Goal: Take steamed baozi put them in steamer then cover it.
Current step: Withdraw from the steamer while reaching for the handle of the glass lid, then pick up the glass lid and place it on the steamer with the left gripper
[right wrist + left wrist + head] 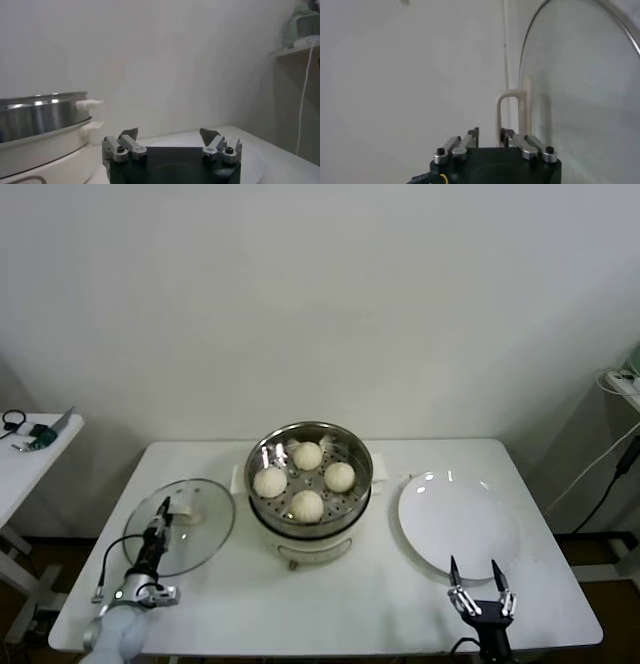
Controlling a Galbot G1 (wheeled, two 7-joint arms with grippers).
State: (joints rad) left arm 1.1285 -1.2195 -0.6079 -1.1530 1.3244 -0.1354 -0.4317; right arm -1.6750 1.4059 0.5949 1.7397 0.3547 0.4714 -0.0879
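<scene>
The steamer (361, 474) stands at the table's middle, uncovered, with four cream-white baozi (307, 455) on its perforated tray. The cover (205, 534), a clear glass lid, lies flat on the table left of the steamer. Its cream handle (186, 509) also shows in the left wrist view (512, 95). My left gripper (162, 507) is over the lid right beside the handle. In the left wrist view the left gripper (490, 134) has its fingers about half open, with nothing between them. My right gripper (472, 569) is open and empty at the front right; it also shows in the right wrist view (169, 134).
A flat white plate (460, 524) lies right of the steamer, just behind my right gripper. A small side table (30, 449) with small items stands at the far left. Cables (612, 474) hang at the right. The wall is close behind.
</scene>
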